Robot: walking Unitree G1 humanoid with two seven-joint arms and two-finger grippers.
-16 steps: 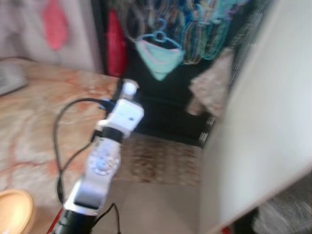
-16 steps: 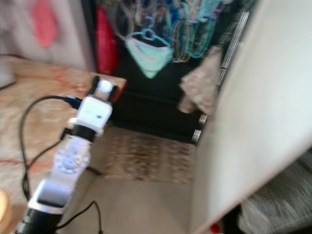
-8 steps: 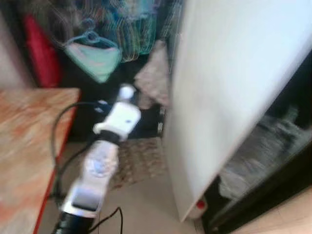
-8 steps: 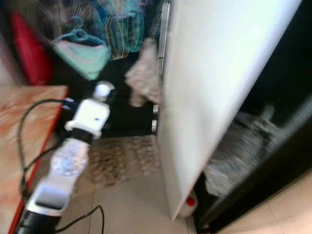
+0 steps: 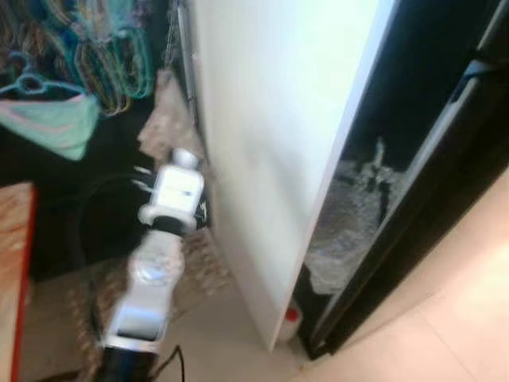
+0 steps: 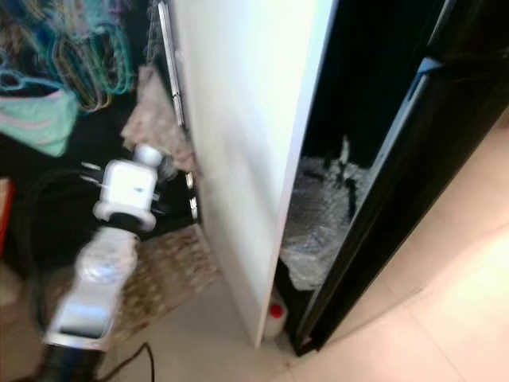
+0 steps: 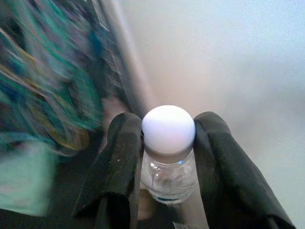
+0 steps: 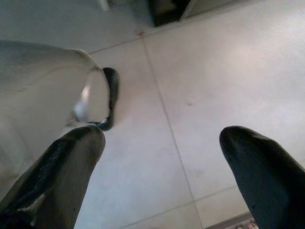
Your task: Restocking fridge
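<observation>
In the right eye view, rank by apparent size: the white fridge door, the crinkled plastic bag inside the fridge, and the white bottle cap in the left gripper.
1. White fridge door, largest.
2. Crinkled plastic bag.
3. White bottle cap in the left gripper, smallest despite sitting nearer the camera.

Colourful hangers (image 5: 103, 60) hang at eleven o'clock, with a pale green cloth (image 5: 49, 127) on one of them. A patterned mat (image 6: 163, 274) lies on the tiled floor (image 5: 445, 318) between seven and eight o'clock. A wooden table edge (image 5: 14, 270) shows at nine o'clock.
</observation>
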